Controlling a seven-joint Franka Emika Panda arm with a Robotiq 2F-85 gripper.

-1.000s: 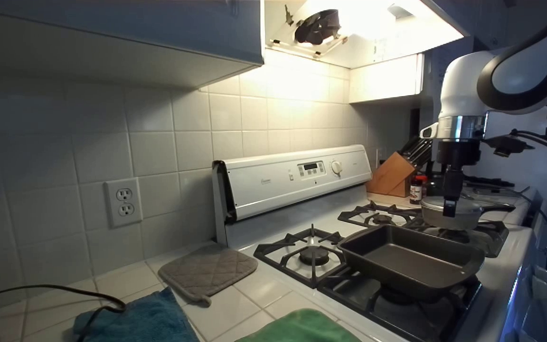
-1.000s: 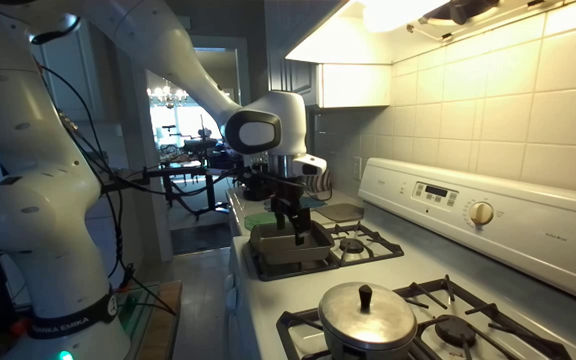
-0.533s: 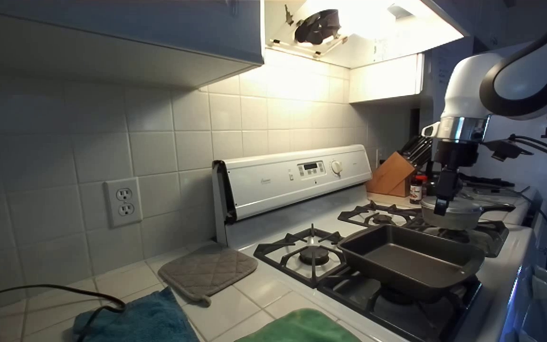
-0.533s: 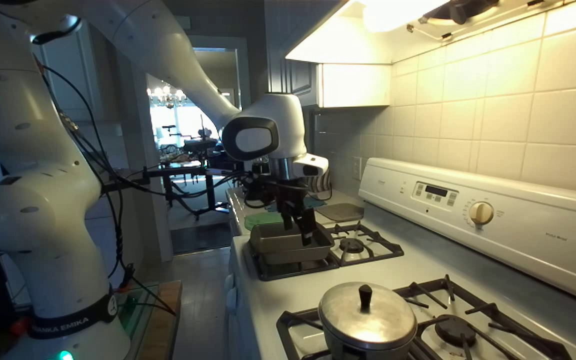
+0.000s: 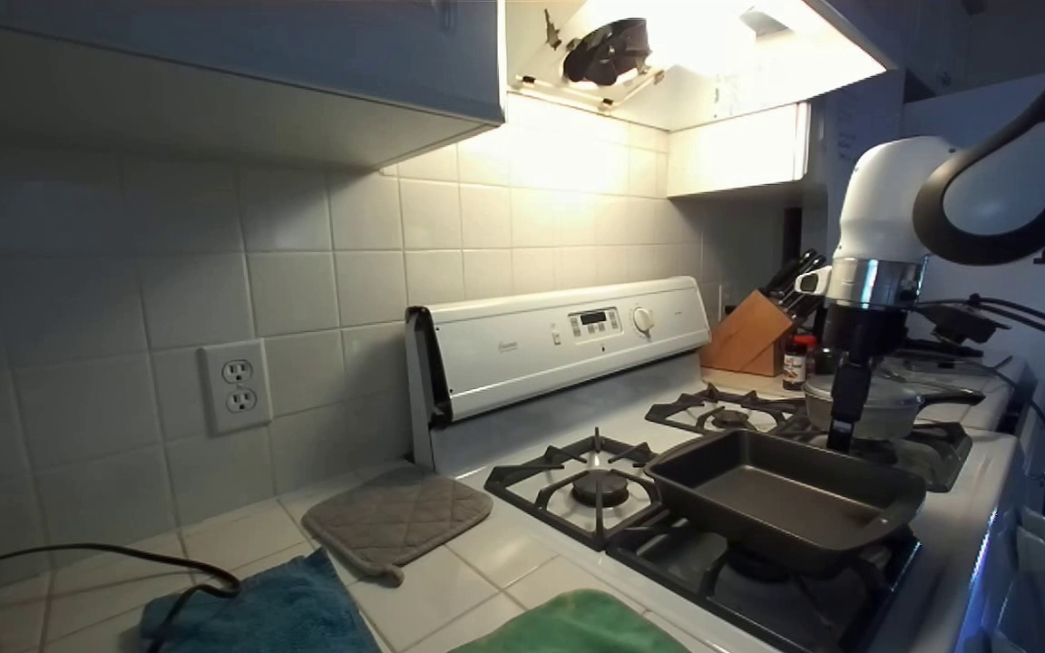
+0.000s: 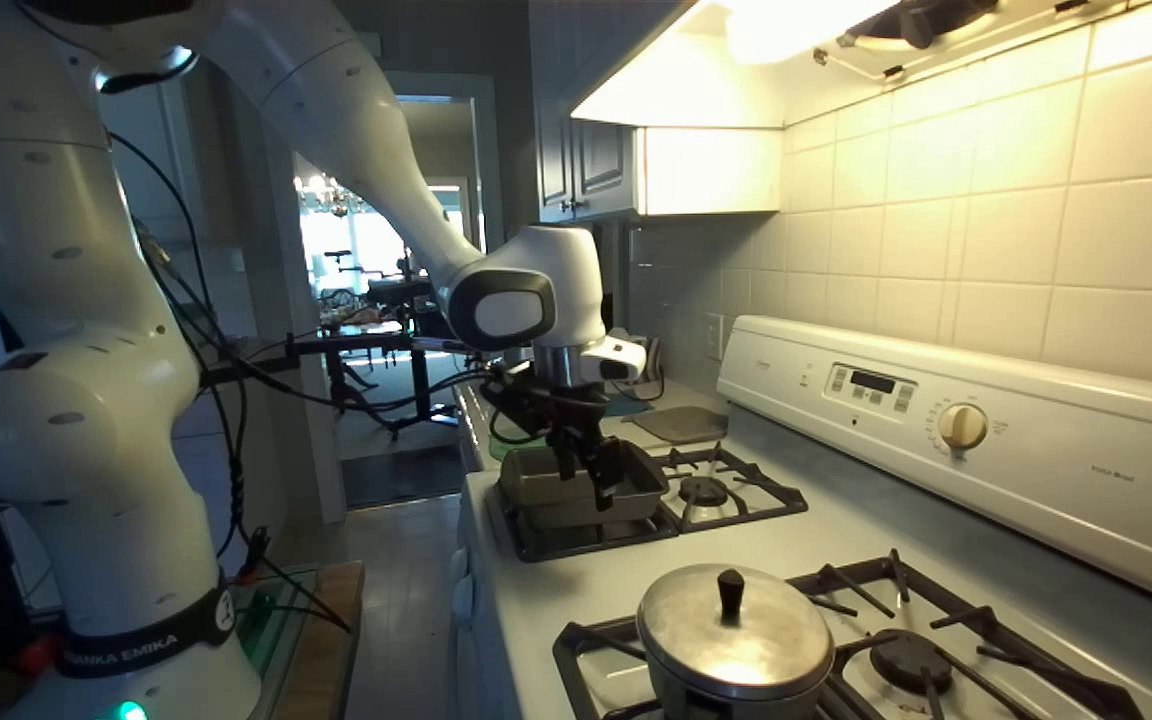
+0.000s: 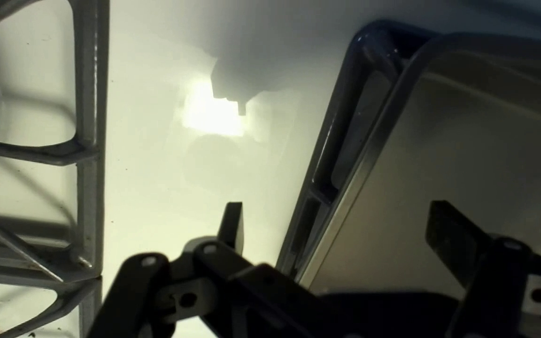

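A dark oblong baking pan, lying level on a burner grate near the front of the white stovetop. Looks like thin, stiff metal: probably moderate in weight and hard to break, but smooth all over, so liable to slide in a weak hold or to dip at the far end when lifted from one side only. Best gripped by the flared rim, at the middle of an edge, squarely and with a firm pinch well down past the lip. Straddled at the edge facing the lidded pot by the pincer, with jaws spread wide and no hold on anything; one finger over the inside of the pan, the opposite one outside, above the stovetop. At a slant to the rim in the wrist view, with no touch to be made out; hard to tell the height of the tips against the lip. Farther out, well apart from the pan, the pot on the same stovetop; beyond, a knife block and a small labelled bottle. On the tiled worktop at the opposite end, a grey pot holder, a blue cloth and a green cloth.
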